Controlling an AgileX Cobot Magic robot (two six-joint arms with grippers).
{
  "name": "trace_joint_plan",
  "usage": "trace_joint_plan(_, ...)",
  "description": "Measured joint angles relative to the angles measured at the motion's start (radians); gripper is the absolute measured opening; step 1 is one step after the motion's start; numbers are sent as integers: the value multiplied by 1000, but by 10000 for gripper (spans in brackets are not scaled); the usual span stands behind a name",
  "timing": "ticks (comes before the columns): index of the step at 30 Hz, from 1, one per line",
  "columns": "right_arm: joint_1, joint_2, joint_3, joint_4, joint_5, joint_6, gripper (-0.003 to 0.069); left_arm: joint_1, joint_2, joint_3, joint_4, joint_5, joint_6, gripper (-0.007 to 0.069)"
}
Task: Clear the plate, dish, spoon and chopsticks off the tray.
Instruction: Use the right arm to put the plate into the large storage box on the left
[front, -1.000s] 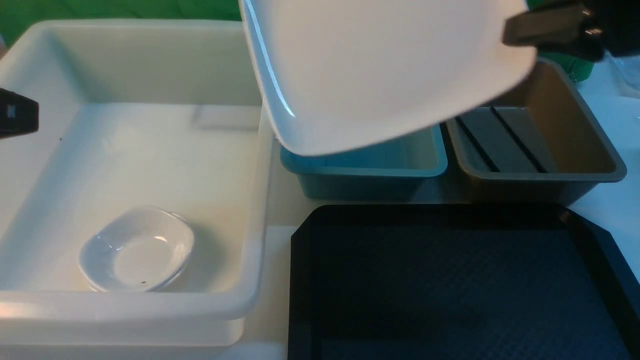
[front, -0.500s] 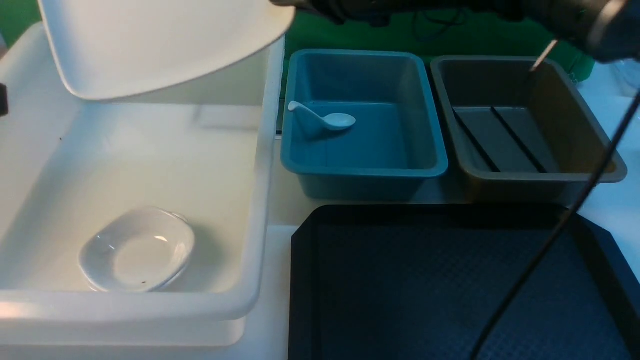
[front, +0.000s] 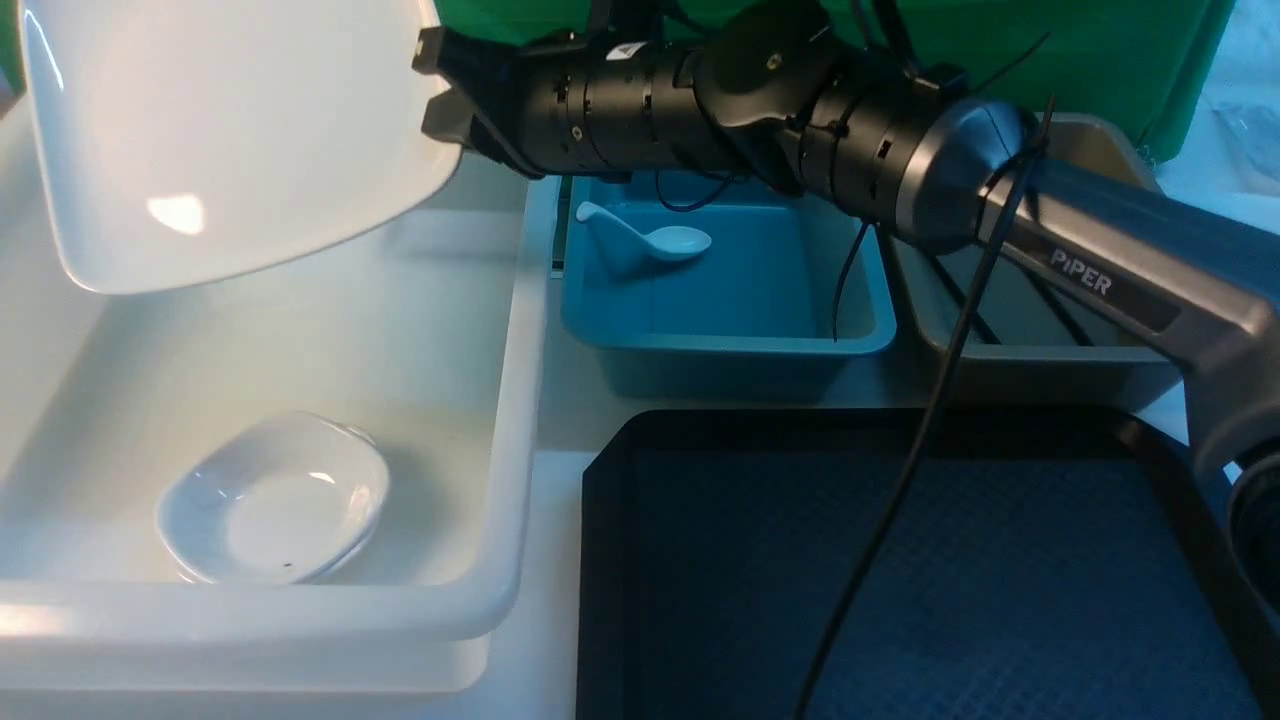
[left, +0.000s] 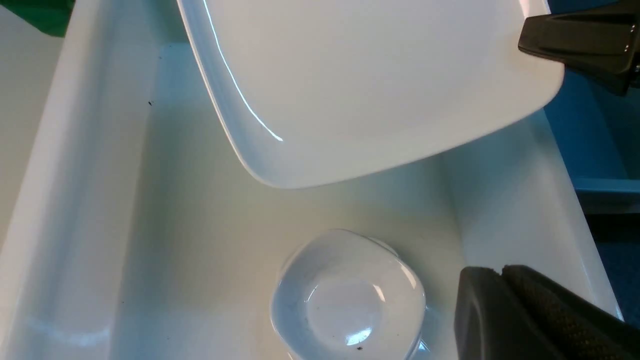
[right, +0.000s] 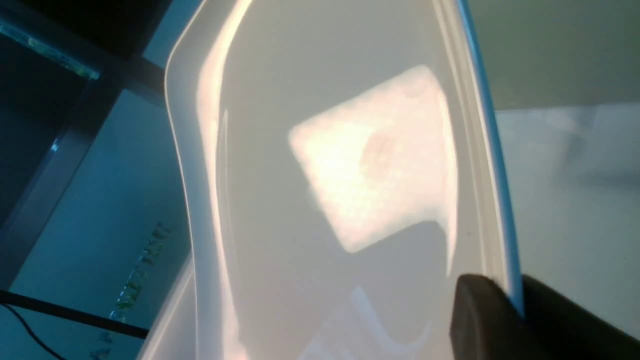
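The plate (front: 230, 140) has crossed from above the blue tub (front: 740, 345) to above the far end of the white tub (front: 505, 400) within the last second. It hangs there tilted and clear of the tub's floor. The right gripper (front: 432, 90) is clamped on the plate's rim, one finger on each face in the right wrist view. Its arm has stretched out across the blue tub to carry the plate there.

The dish (front: 272, 498) lies toward the white tub's near end, the spoon (front: 645, 240) at the blue tub's far left corner, and the chopsticks (front: 1062, 312) in the grey tub (front: 1050, 365), half hidden by the arm. The tray (front: 900, 600) shows bare. So the plate looks like the last piece, needing only lowering and release beyond the dish. The left gripper (left: 502, 300) waits high by the tub's left wall, pads together, holding nothing.
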Motion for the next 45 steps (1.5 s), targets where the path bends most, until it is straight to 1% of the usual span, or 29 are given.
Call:
trace_joint_plan(11,0,60,0,-6,-50,10,53,0,0,0,0,-1,0,16)
trace_joint_plan(18,0,68,0,-12,-52,25,53,0,0,0,1,-1,0,16)
trace_joint_plan(21,0,68,0,-69,-45,25,53,0,0,0,1,-1,0,16)
trace_joint_plan(22,0,68,0,-111,-36,25,53,0,0,0,2,-1,0,16)
trace_joint_plan(29,0,68,0,-284,-19,17,53,0,0,0,2,0,0,16)
trace_joint_plan(33,0,68,0,-316,-18,20,53,0,0,0,2,0,0,16)
trace_joint_plan(37,0,68,0,-325,-32,87,53,0,0,0,2,0,0,16)
trace_joint_plan(44,0,68,0,-326,-71,165,53,0,1,0,2,-1,0,16)
trace_joint_plan(45,0,68,0,-327,-76,200,53,0,1,0,2,-1,0,16)
